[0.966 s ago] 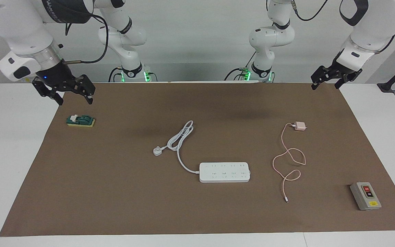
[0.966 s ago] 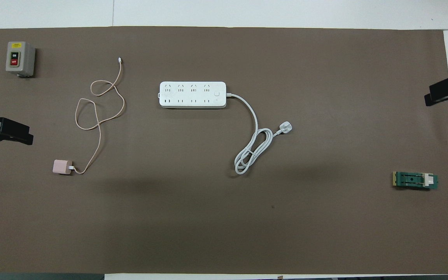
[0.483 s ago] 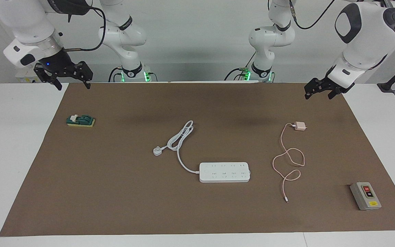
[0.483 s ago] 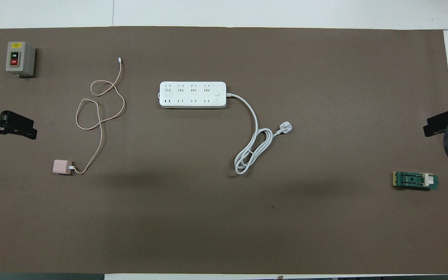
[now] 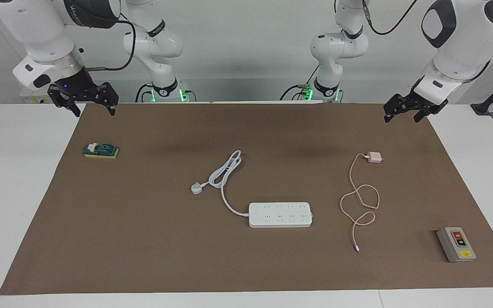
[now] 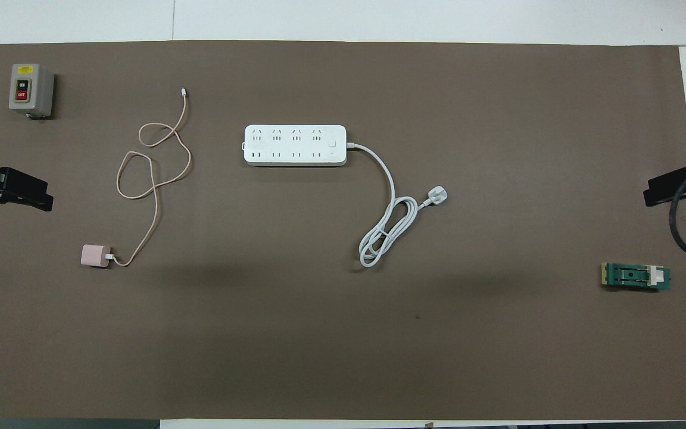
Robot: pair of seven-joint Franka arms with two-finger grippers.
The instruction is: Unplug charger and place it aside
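A matt brown paper-like mat (image 5: 144, 239) carries a smooth white plastic power strip (image 5: 280, 214) (slightly glossy).

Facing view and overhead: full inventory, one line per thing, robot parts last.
charger: 1, pale pink cube with looping pink cable, lying unplugged on the mat toward the left arm's end
power strip: 1, white with thick white cord, mid-mat, sockets empty
grey box: 1, grey with red and black buttons, farther from the robots than the charger
green block: 1, green on a yellow base, right arm's end
mat: 1, brown, covering the white table
left pincer: 1, black, open, over the mat's edge
right pincer: 1, black, open, over the mat's edge
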